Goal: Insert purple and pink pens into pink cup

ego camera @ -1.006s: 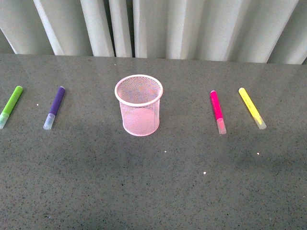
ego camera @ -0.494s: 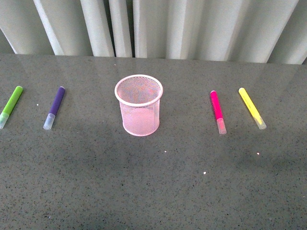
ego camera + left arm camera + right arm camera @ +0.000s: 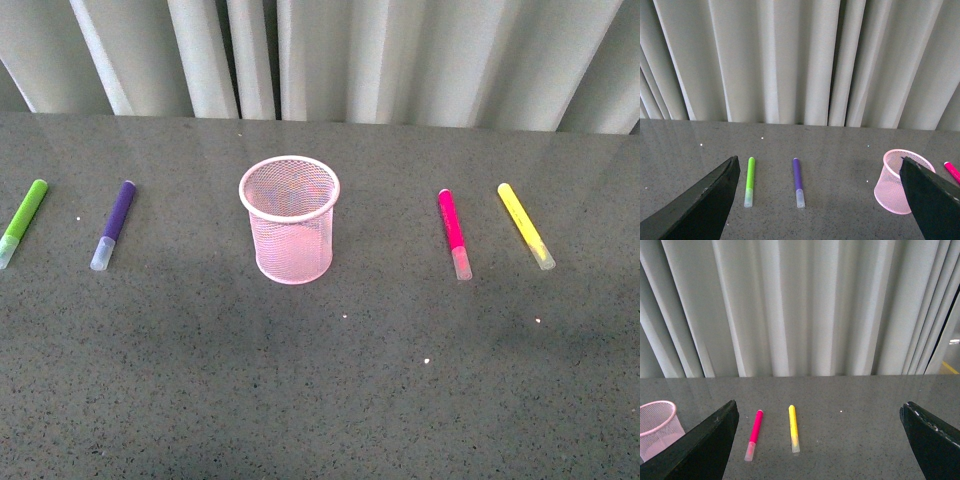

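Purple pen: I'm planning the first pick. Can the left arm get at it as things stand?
Probably yes. The purple pen lies alone on the table, apart from the green marker and pink cup, and the left claw is open, with nothing between.

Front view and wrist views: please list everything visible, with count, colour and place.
pink cup: 1, light pink mesh, table centre, upright, empty
purple pen: 1, dark purple, left of cup
pink pen: 1, magenta, right of cup
green marker: 1, lime, far left
yellow marker: 1, yellow, far right
table: 1, dark grey
curtain: 1, whitish, behind table
left gripper: 1, black, open, left wrist view only
right gripper: 1, black, open, right wrist view only
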